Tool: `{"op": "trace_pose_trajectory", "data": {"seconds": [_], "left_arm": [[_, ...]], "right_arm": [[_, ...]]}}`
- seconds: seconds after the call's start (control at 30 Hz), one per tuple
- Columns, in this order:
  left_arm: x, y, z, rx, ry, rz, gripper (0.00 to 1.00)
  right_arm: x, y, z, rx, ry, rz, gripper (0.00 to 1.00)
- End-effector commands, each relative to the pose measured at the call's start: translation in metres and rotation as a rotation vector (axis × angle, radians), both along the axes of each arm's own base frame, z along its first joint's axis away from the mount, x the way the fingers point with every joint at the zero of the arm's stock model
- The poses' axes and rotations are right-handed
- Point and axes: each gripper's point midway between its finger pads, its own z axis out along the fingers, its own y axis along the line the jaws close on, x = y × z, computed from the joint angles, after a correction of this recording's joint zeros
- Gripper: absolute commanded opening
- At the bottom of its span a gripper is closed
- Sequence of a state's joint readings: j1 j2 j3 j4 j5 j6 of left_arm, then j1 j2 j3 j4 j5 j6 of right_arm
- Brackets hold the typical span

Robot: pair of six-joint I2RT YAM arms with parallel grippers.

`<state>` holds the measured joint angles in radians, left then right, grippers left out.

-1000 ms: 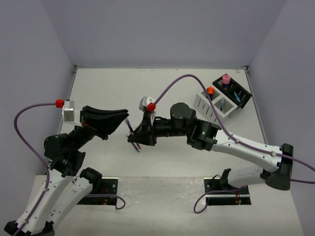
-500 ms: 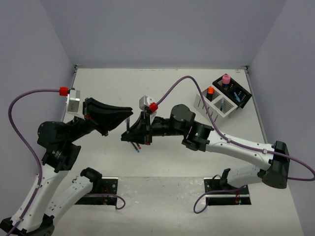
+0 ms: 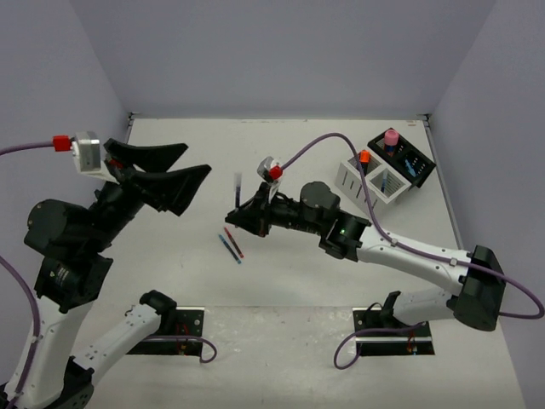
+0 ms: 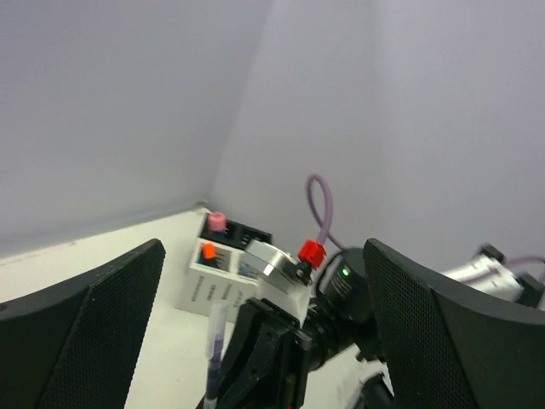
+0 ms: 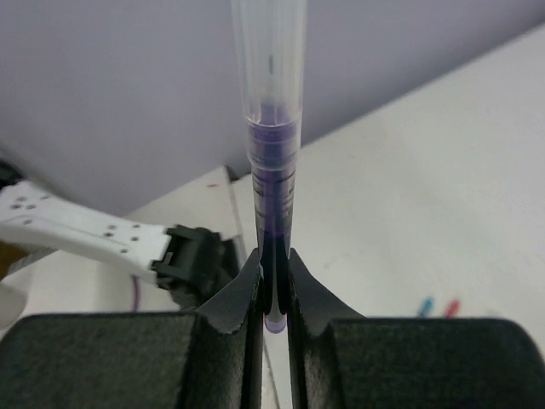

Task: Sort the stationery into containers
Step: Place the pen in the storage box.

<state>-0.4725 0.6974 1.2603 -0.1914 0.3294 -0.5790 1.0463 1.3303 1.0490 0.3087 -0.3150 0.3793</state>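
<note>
— Where is the thin dark purple pen with a clear cap [image 5: 271, 128]?

— The right gripper [image 5: 272, 290] has it. Its two black fingers are pressed together on the pen's lower end, and the pen stands straight up out of them, lifted off the white table [image 3: 298, 145].

— And seen from above?

— The right arm reaches across towards the left, so the pen is held over the middle of the table, well apart from both containers.

— What about the left gripper [image 3: 194, 160]?

— It is raised on the left side with its two broad black fingers spread wide and nothing between them. Its own camera looks out between those fingers at the right gripper and the upright pen.

— Is anything lying loose?

— A thin blue pen [image 3: 228, 249] and a thin red pen [image 3: 232, 242] lie side by side on the table, just in front of the right gripper. Whether they touch each other cannot be told.

— And the containers?

— The white slotted plastic box [image 3: 351, 181] sits at the far right, with the black slotted plastic box [image 3: 423, 162] just behind it. A stubby pink cylinder [image 3: 391, 137] stands upright in the black box. An orange-topped piece [image 3: 364, 157] stands in the white box's left compartment, and blue items show in the other; these are too small to name.
</note>
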Motion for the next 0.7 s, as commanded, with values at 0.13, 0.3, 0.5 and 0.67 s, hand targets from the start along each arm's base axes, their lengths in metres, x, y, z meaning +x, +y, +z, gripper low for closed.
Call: {"op": "trace_pose_trajectory", "data": {"seconds": [0.13, 0.3, 0.5, 0.67], "left_arm": [[0.021, 0.083, -0.099, 0.175, 0.292, 0.480, 1.00], [0.012, 0.079, -0.162, 0.314, 0.353, 0.431, 1.00], [0.016, 0.065, -0.223, 0.447, 0.423, 0.352, 1.00], [0.013, 0.057, -0.231, 0.467, 0.416, 0.297, 1.00]], "right_arm": [[0.116, -0.172, -0.034, -0.059, 0.087, -0.851, 0.00], [0.149, -0.337, -0.070, -0.103, 0.095, -1.474, 0.00], [0.163, -0.424, -0.091, -0.147, 0.141, -1.735, 0.00], [0.181, -0.437, -0.092, -0.208, 0.146, -1.718, 0.00]]}}
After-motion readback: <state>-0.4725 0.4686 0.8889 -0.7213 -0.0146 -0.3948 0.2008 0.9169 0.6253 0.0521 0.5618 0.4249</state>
